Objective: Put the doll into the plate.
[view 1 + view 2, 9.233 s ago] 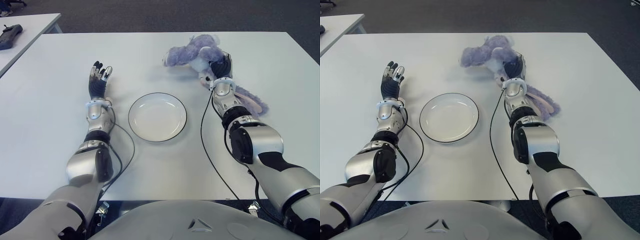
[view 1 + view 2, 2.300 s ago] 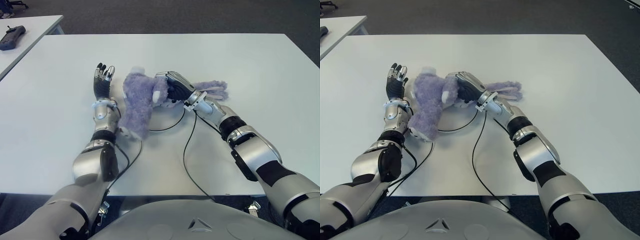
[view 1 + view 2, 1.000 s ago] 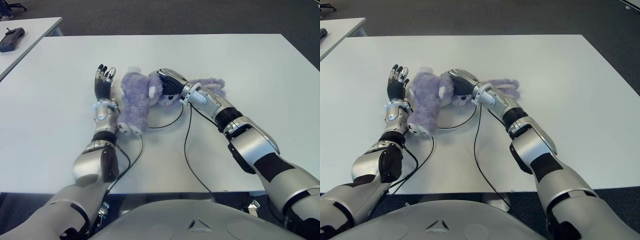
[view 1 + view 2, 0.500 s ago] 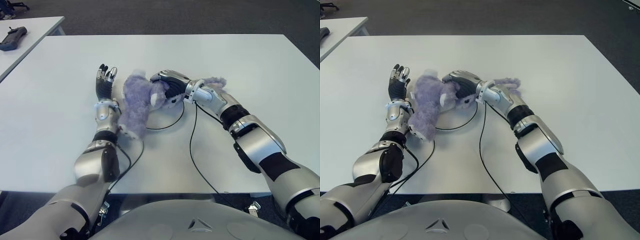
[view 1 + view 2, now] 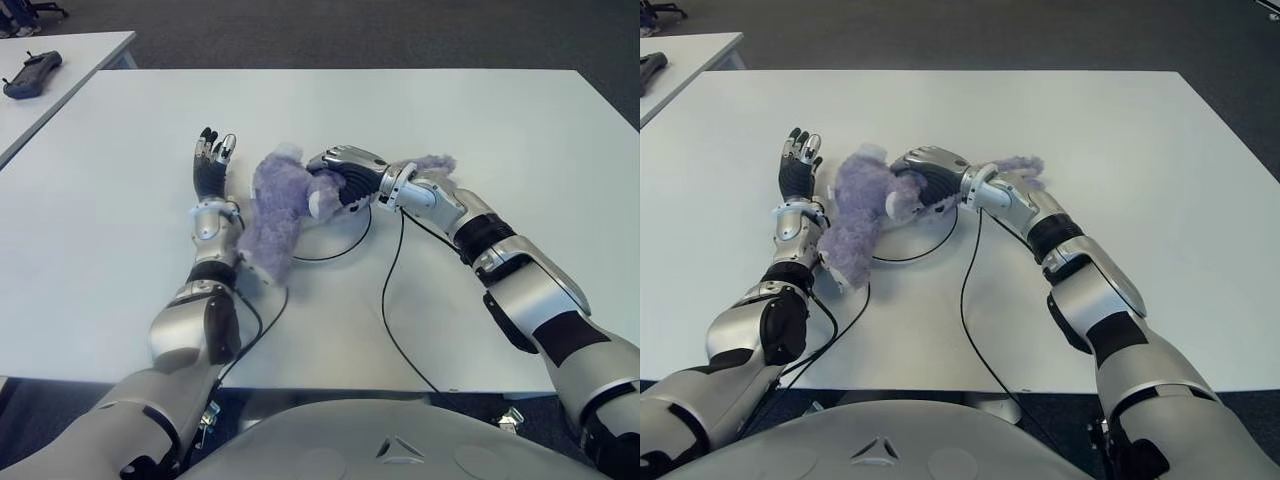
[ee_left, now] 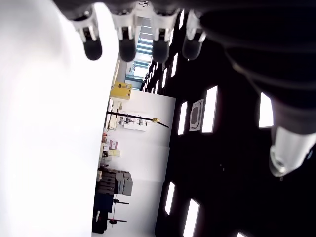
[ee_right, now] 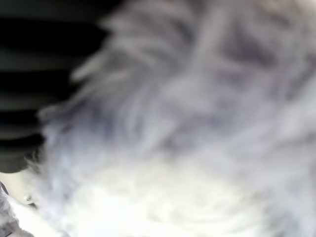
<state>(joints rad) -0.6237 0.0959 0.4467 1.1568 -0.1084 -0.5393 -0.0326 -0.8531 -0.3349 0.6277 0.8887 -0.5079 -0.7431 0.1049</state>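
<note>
The right hand [image 5: 345, 175] grips the fluffy purple plush doll [image 5: 278, 210] over the round white plate [image 5: 355, 226]. The left hand [image 5: 212, 172], fingers spread and empty, shows just left of the doll.

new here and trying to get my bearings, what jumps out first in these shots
A fluffy purple doll sprawls mid-table over the plate, hiding all but its right rim. The right hand is clamped on the doll's head. The left hand shows just left of the doll, fingers spread, holding nothing.
</note>
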